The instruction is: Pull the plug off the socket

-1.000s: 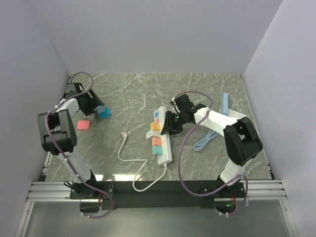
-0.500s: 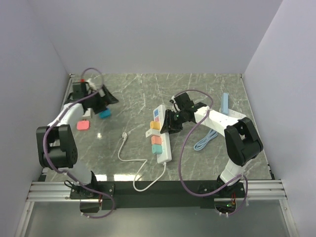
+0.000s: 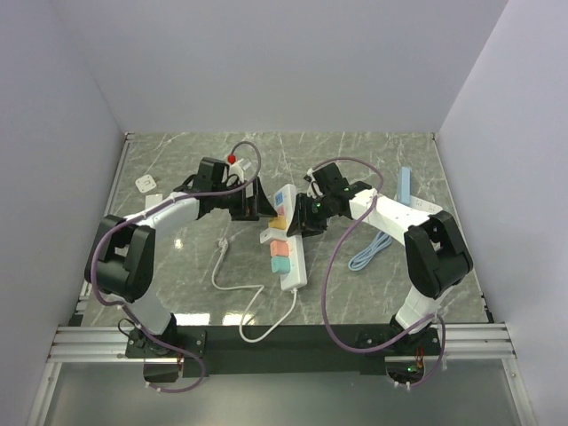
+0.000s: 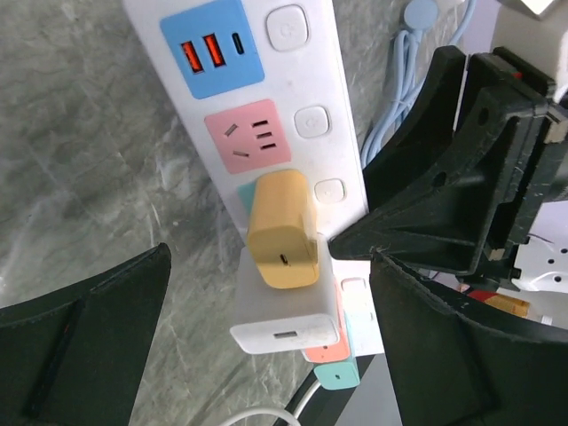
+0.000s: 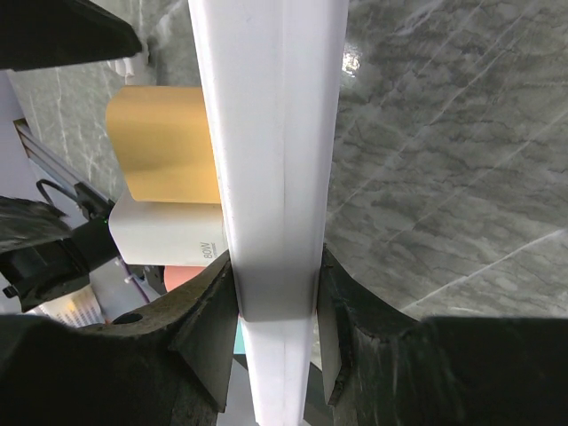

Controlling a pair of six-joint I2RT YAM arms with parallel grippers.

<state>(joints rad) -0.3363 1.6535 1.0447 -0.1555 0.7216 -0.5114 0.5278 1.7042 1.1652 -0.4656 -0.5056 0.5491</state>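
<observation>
So the socket is lying near the middle of the top view, running down toward the bottom edge. The yellow plug is sitting in it, just above a white adapter in the left wrist view. The right gripper is pinching the socket's body from both sides, jaws partly closed on it. The left gripper is hanging wide open around the yellow plug, gripping nothing. It's probably not touching the plug, but that's hard to tell.
</observation>
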